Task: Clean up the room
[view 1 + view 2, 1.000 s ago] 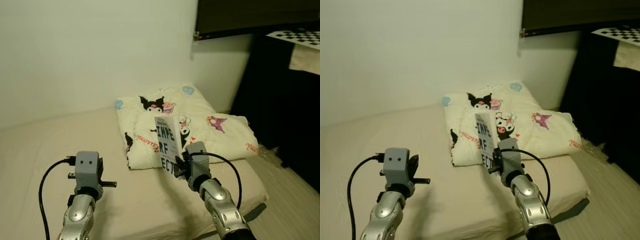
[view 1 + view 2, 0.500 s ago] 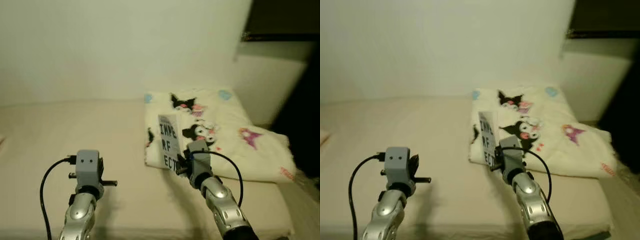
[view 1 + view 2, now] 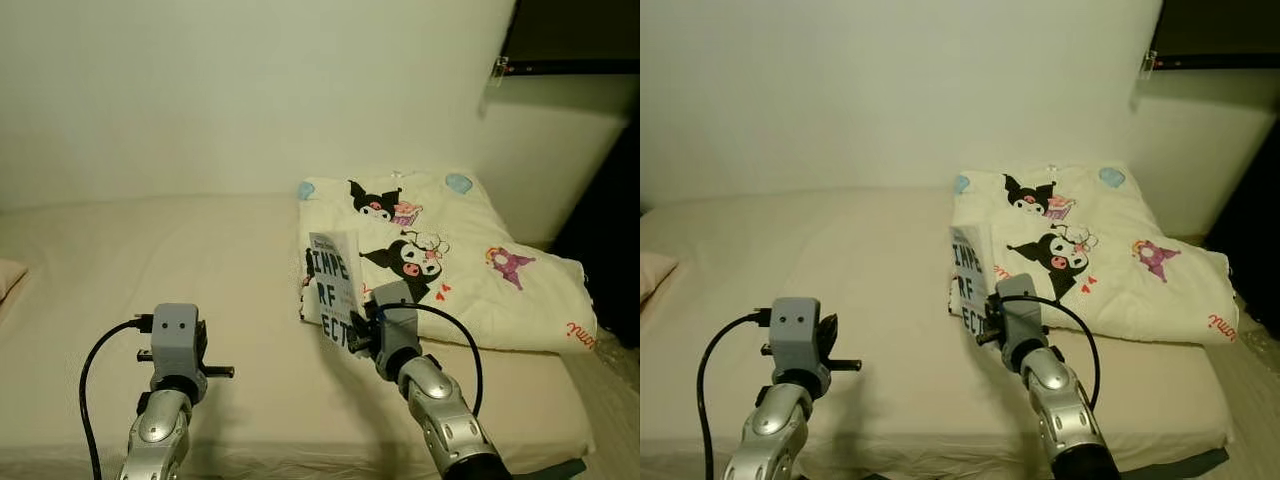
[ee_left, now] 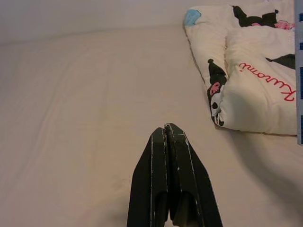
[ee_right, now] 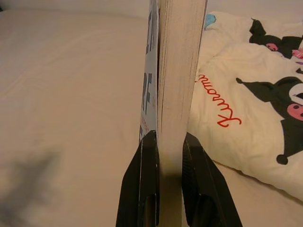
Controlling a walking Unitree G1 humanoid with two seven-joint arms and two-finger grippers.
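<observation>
The left gripper [image 4: 166, 137] is raised over the bare beige mattress [image 3: 150, 260], its two black fingers [image 4: 156, 175] pressed flat together with nothing between them. To its right, the right gripper [image 5: 166, 142] is clamped on the lower edge of a book [image 3: 335, 284], one finger on each cover, holding it upright above the mattress with the large black cover lettering turned toward the robot's left. Just beyond and to the right of the book lies a folded cream blanket [image 3: 470, 270] printed with cartoon characters, resting on the mattress near the white wall [image 3: 250, 90].
</observation>
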